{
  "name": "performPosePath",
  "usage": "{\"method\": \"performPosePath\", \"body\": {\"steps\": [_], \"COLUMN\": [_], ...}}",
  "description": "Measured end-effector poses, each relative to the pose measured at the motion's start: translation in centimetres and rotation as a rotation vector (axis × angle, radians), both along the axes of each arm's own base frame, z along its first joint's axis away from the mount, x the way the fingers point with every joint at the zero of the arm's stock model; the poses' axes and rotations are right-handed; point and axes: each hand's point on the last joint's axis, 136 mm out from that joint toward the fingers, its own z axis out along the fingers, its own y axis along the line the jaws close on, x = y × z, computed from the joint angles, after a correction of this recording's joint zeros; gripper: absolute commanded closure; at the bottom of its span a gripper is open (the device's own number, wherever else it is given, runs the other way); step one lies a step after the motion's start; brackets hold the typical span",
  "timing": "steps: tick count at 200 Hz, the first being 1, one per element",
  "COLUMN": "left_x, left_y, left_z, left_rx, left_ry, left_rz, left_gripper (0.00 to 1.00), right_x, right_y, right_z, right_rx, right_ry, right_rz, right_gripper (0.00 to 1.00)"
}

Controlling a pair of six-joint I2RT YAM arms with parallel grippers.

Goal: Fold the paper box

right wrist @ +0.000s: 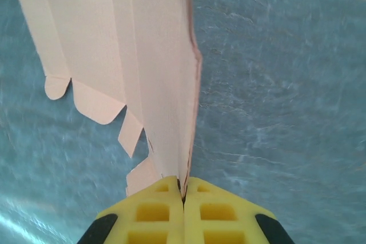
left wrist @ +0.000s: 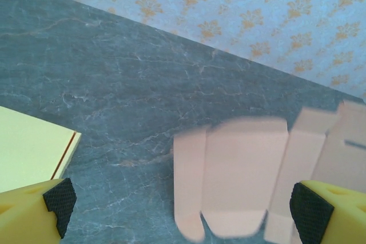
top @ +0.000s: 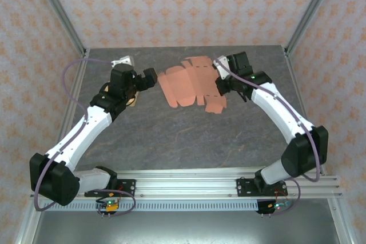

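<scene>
Firmly, my right jaws clamped the flat salmon-pink die-cut paper box (right wrist: 114, 38); my left jaws gaped above the marbled grey desk (left wrist: 114, 72).

White-and-black arms (top: 86, 130) — purple cables (top: 64, 75), yellow end effector fingers (right wrist: 154, 212), black pads (left wrist: 60, 198)

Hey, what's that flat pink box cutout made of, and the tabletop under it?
Box cutout: probably thin matte card or stiff paper; die-cut tabs and crease lines show. Tabletop: dark grey, veined like stone, low sheen; possibly a printed laminate.
</scene>
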Motion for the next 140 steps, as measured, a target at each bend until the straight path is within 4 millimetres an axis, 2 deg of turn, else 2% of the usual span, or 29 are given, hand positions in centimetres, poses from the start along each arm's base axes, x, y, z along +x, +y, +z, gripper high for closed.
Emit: {"method": "performPosePath", "body": {"steps": [27,68,99,118,140], "left_x": [0.0,-1.3,-3.4,-3.8,-3.4], "left_y": [-1.5,-7.0,-11.2,-12.0,-12.5], "left_z": [-1.1,-6.0,-9.9,-11.6,-13.1], "left_rx": [-0.011,-0.040,0.018,0.023,0.018], "left_ry": [0.022,0.073,0.087,0.077,0.077], "left_rz": [-0.086,-0.380,-0.563,-0.598,-0.613], "left_gripper": [0.00,0.00,0.00,0.00,0.01], "right_x": [-1.3,0.6,0.0,-0.1,0.2], "right_y": [-1.2,-2.5,-0.8,0.6,1.6], "right_z": [-0.2,-2.7,-5.1,-6.3,-7.5], "right_rx": [-0.248,-0.549,-0.626,-0.647,-0.657], "right_ry": [-0.030,0.044,0.036,0.007,-0.029], "right_rz": [0.239,0.457,0.609,0.663,0.681], "right_gripper": [1.00,1.00,1.00,1.00,1.00]}}
